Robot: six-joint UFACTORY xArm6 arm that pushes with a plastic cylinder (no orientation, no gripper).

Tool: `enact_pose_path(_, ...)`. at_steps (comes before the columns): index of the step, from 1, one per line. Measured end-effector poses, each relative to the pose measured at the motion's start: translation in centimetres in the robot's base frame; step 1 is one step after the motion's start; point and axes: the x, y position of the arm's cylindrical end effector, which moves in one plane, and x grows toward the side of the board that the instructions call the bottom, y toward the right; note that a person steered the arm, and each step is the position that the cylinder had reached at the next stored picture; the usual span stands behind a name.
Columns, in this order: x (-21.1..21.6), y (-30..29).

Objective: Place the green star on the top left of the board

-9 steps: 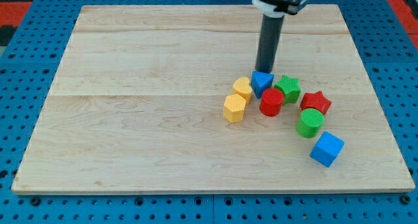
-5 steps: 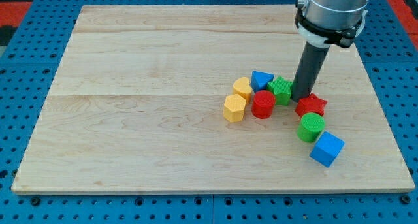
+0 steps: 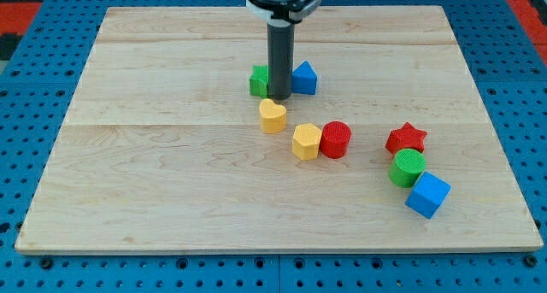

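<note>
The green star (image 3: 259, 81) lies on the wooden board (image 3: 171, 173) a little above its centre, partly hidden behind my rod. My tip (image 3: 279, 97) stands right against the star's right side, between it and the blue triangular block (image 3: 303, 78). A yellow heart (image 3: 273, 116) lies just below the tip.
A yellow hexagon (image 3: 306, 142) and a red cylinder (image 3: 335, 139) touch each other near the board's middle. A red star (image 3: 406, 139), a green cylinder (image 3: 407, 167) and a blue cube (image 3: 426, 195) form a line at the lower right.
My tip swept from the right of the cluster up and to the left. The green star, blue triangle and yellow heart moved up-left with it. The red cylinder shifted slightly.
</note>
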Motion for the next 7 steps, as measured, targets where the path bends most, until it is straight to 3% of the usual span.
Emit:
enact_pose_path(3,-8.4,-10.7)
enact_pose_path(5,-9.9,-20.6)
enact_pose_path(6,-11.2,-20.9)
enact_pose_path(7,-10.9,-17.5)
